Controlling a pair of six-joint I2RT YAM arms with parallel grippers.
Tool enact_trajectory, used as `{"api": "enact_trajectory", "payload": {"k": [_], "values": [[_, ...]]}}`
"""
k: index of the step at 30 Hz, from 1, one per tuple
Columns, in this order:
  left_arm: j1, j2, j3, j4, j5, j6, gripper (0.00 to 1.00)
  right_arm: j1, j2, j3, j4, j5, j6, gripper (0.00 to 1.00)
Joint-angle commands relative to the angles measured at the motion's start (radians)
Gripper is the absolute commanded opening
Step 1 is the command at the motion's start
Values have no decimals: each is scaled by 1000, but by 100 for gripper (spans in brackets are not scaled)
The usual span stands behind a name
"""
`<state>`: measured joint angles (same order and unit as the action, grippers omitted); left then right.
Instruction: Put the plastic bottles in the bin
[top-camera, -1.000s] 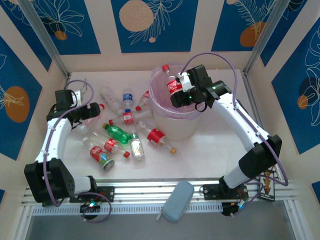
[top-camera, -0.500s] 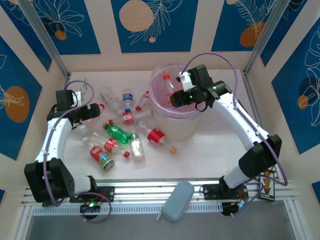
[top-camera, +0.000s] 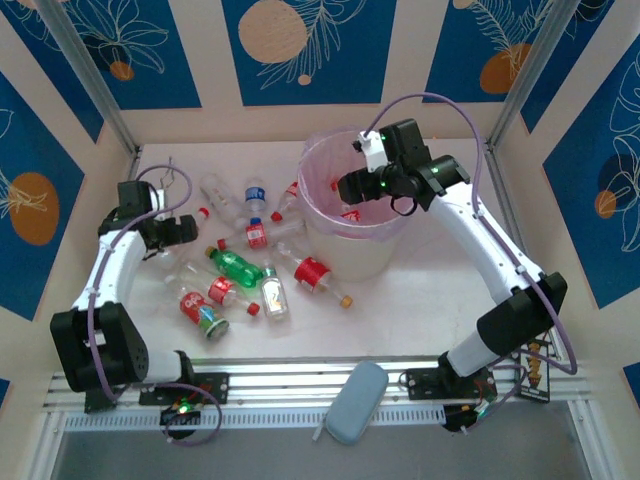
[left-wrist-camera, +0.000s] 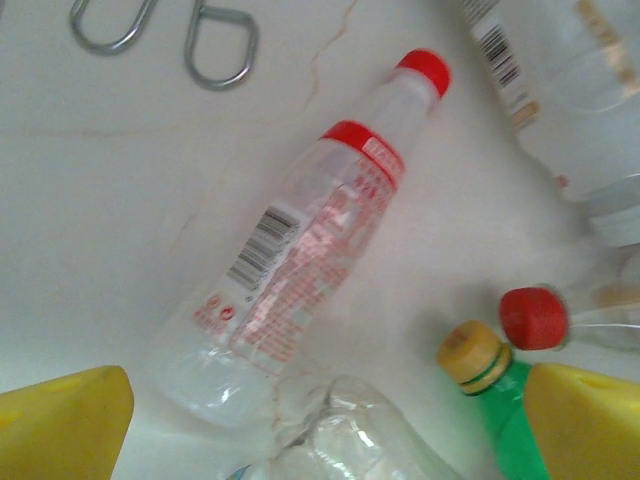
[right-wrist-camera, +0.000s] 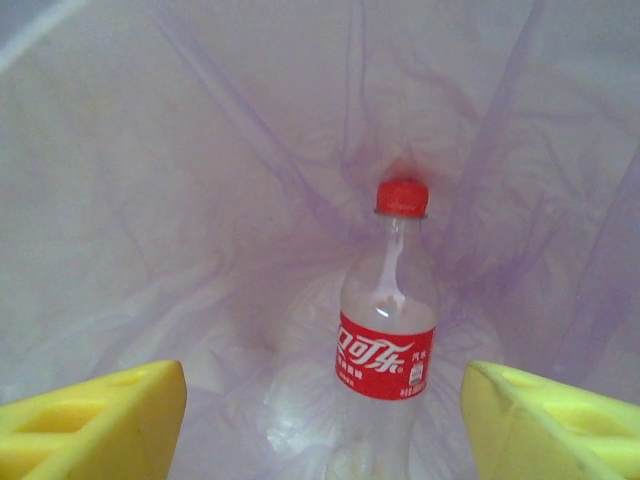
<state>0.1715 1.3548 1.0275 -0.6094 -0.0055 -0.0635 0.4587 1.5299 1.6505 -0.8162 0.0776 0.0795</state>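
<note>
top view: right gripper (top-camera: 348, 188) over the bin (top-camera: 372, 255), jaws apart and empty, so one drop looks done. bottles (top-camera: 240, 268) litter the bench (top-camera: 420, 290) left of the bin, with the left gripper (top-camera: 178, 230) above them.

left wrist: jaws wide and empty, a red-capped bottle (left-wrist-camera: 320, 250) below. the next move calls for a descent and a closing grasp.

right wrist: a cola bottle (right-wrist-camera: 388, 345) lies loose inside the bin, a mere red smudge from the top view.

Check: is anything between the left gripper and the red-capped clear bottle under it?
Nothing visible. The left gripper is open above the clear bottle. A crumpled bottle crowds its base, and a green bottle lies near one finger.
</note>
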Motion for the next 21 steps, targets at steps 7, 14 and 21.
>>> {"api": "enact_trajectory", "payload": {"k": [7, 14, 21], "values": [[5, 134, 89, -106, -56, 71, 100, 11, -167, 15, 0, -80, 51, 84], [4, 268, 171, -130, -56, 144, 100, 3, -238, -73, 65, -125, 57, 88], [5, 383, 278, -146, -60, 177, 100, -29, -283, -148, 105, -168, 69, 88]]}}
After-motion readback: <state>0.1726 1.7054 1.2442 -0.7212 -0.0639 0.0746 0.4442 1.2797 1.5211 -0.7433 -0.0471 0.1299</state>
